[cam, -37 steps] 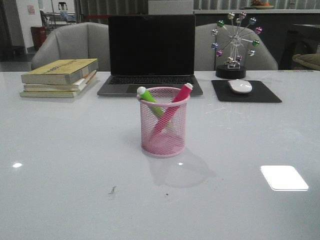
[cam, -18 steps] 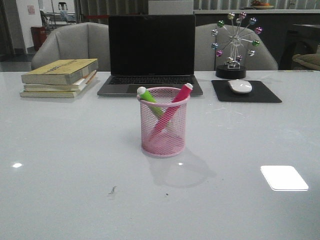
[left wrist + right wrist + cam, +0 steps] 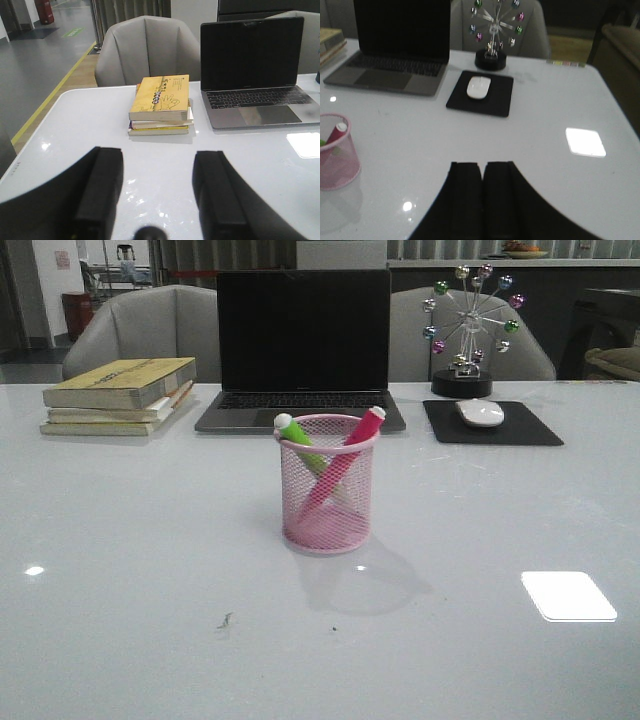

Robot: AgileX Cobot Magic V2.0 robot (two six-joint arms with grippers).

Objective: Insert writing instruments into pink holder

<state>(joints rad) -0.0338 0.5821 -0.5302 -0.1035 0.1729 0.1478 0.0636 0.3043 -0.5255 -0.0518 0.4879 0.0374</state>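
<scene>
The pink holder (image 3: 328, 487) stands upright in the middle of the white table. Inside it lean a green marker (image 3: 298, 444) and a pink marker (image 3: 349, 452), crossed, their cap ends poking above the rim. Neither arm shows in the front view. My left gripper (image 3: 158, 155) is open over bare table, with nothing between its fingers. My right gripper (image 3: 482, 167) is shut and empty, well away from the pink holder (image 3: 335, 152), whose pink marker (image 3: 336, 132) shows at the edge of the right wrist view.
A black laptop (image 3: 303, 345) stands open behind the holder. A stack of books (image 3: 120, 395) lies at the back left. A white mouse (image 3: 480, 412) on a black pad (image 3: 490, 424) and a ferris-wheel ornament (image 3: 467, 325) are at the back right. Two chairs stand behind the table.
</scene>
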